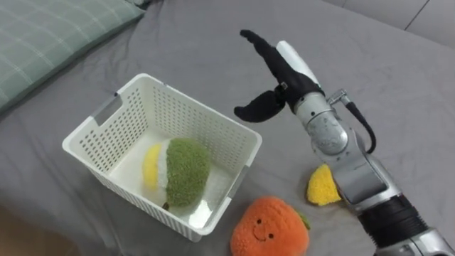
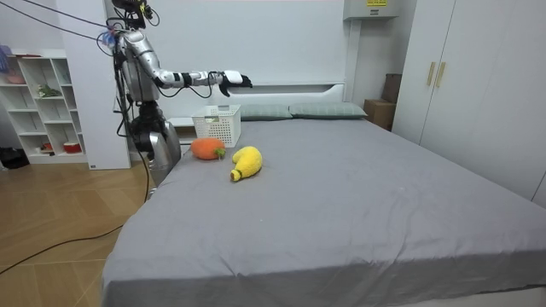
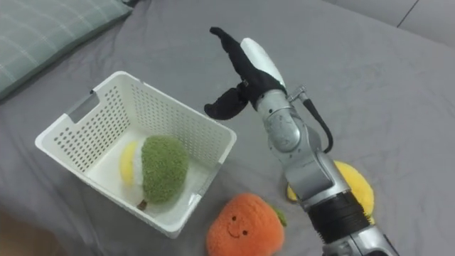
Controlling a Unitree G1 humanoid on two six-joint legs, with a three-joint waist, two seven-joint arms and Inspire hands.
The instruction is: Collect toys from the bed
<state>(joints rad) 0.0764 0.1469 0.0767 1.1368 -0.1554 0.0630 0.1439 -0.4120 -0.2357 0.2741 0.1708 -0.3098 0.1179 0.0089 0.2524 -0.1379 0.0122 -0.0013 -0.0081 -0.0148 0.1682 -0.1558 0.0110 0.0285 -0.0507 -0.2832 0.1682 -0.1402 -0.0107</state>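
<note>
Right hand [image 1: 283,80] hangs in the air over the bed [image 1: 405,92], fingers straight and spread, thumb held apart below them, holding nothing. Its arm reaches in from the lower right of the eye views.

Just below and to the left of the hand sits a white basket [image 1: 185,117] with slotted walls, its far right corner closest to the thumb. Inside the basket, down and left of the hand, lies a green plush toy [image 1: 186,167] with a yellow and white end turned toward the basket's left wall.

Further down from the hand, on the sheet just beside the basket's near right corner, rests an orange plush toy [image 1: 270,227] with a smiling face and a small green leaf. Below the hand and beside the forearm lies a yellow plush toy [image 1: 322,186], partly covered by the arm. Both are well apart from the fingers.

Far to the upper left of the hand, past the basket, lies a green checked pillow [image 1: 50,35].

From across the room, the robot stands at the side of the bed near its head end, its arm stretched level with the hand above the basket.
</note>
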